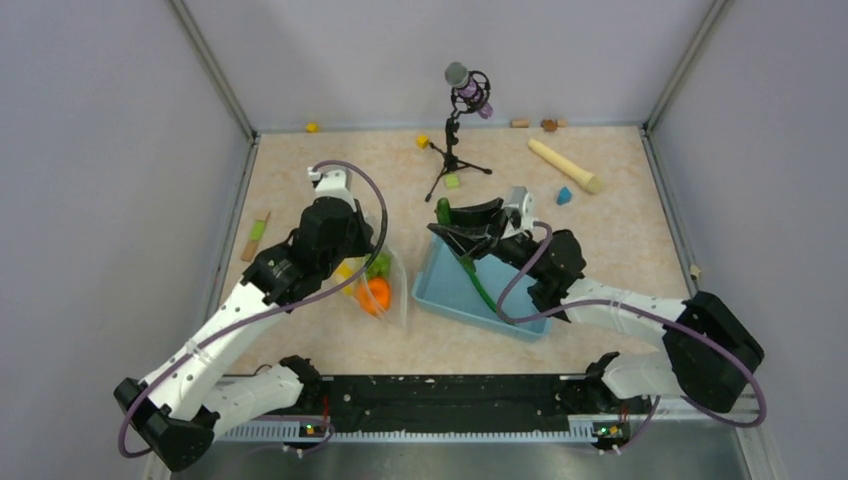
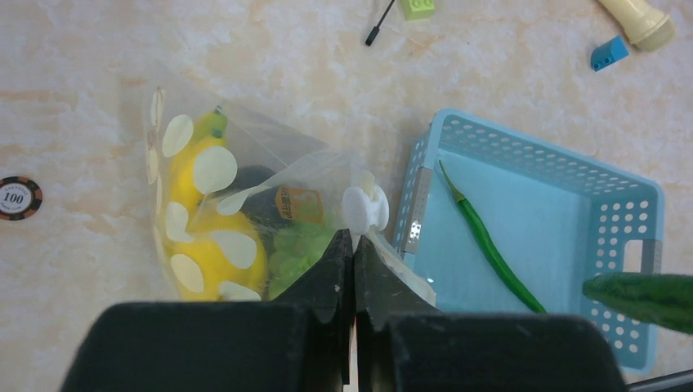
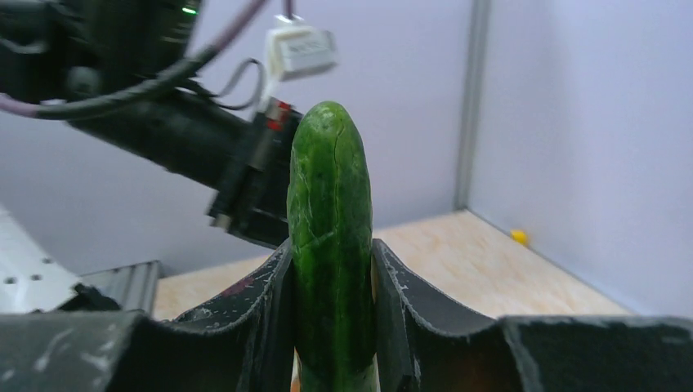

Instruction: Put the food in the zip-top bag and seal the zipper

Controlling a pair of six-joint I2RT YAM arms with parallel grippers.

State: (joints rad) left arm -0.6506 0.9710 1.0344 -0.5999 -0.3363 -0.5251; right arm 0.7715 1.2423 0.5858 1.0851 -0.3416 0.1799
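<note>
- Clear soft-plastic zip-top bag (image 2: 270, 155) with white dots: lies on the table, left of centre in the left wrist view. Its mouth faces the basket and is not sealed.
- Inside the bag: yellow fruit (image 2: 204, 245), green grapes (image 2: 298, 249), dark eggplant (image 2: 257, 181). The top view also shows an orange (image 1: 377, 293).
- Whitish zipper (image 2: 409, 276): only a short strip shows, beside the fingers.
- Left gripper (image 2: 353, 243): jaws pressed together, pinching the bag's mouth edge.
- Right gripper (image 3: 331, 249): clamped on a dark green cucumber (image 3: 328, 171), carried in the air by the basket's corner, apart from the bag.
- Light blue perforated plastic basket (image 2: 539, 151): just right of the bag, holding one long thin green pepper (image 2: 490, 249).
- Progress, judged: most of the food is bagged. The cucumber has yet to go in, possibly the pepper too. Sealing the zipper comes last.
</note>
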